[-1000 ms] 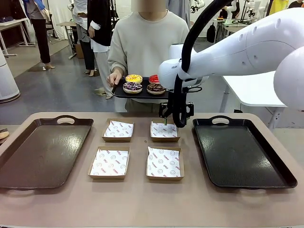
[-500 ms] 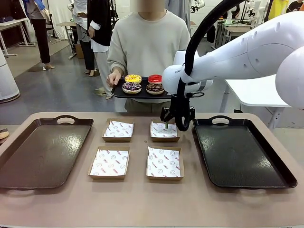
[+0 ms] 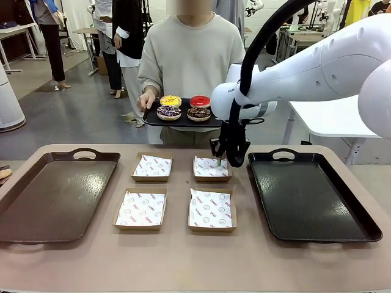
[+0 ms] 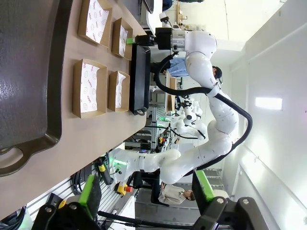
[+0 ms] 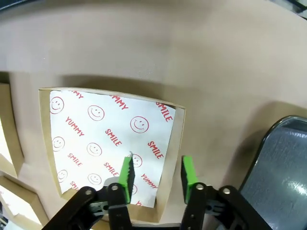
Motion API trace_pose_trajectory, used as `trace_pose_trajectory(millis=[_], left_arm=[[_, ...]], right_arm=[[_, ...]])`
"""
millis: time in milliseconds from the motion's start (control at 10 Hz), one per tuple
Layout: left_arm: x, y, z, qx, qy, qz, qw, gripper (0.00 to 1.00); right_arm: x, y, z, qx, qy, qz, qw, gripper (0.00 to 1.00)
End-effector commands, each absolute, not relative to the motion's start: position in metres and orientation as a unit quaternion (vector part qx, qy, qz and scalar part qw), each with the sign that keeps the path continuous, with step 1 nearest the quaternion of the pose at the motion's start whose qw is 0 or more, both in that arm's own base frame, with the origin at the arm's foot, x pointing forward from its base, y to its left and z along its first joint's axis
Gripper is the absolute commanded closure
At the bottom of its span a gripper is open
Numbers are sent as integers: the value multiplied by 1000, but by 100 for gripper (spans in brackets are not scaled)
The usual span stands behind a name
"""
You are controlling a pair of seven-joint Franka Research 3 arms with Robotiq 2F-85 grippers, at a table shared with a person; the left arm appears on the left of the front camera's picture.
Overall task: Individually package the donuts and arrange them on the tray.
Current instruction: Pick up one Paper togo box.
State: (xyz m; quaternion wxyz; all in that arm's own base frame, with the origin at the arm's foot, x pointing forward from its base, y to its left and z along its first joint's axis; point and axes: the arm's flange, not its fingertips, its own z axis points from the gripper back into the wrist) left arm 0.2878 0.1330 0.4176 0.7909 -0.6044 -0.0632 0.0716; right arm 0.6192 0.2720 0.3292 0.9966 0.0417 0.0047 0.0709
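Observation:
Several donuts lie on a small black tray (image 3: 183,122) held by the person at the far side: yellow (image 3: 171,100), red (image 3: 200,101), purple-and-white (image 3: 169,112), chocolate with sprinkles (image 3: 198,113). My right gripper (image 3: 219,162) hangs low over the far right paper-lined box (image 3: 209,168). In the right wrist view, the right gripper (image 5: 157,172) has its jaws narrowed astride the box's side wall (image 5: 174,139), with a gap still showing between the pads. My left gripper (image 4: 146,189) is open and holds nothing, off to the left of the table.
Two large dark trays lie on the table, one at the left (image 3: 55,192) and one at the right (image 3: 311,195). Between them sit three more paper-lined boxes: (image 3: 152,167), (image 3: 141,208), (image 3: 211,209). Other people stand far behind.
My right gripper has come down and a little right onto the far right box's edge, and its jaws have narrowed. The person still holds the donut tray at about the same height.

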Motion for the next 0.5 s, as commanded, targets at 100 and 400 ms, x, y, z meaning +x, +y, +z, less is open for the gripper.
trace_pose_trajectory(millis=[100, 400], left_arm=[[288, 133, 418, -604, -63, 72, 791, 0], [288, 133, 418, -604, -63, 72, 791, 0]], right_arm=[[612, 265, 327, 47, -7, 59, 997, 96], [612, 264, 327, 47, -12, 44, 998, 100]])
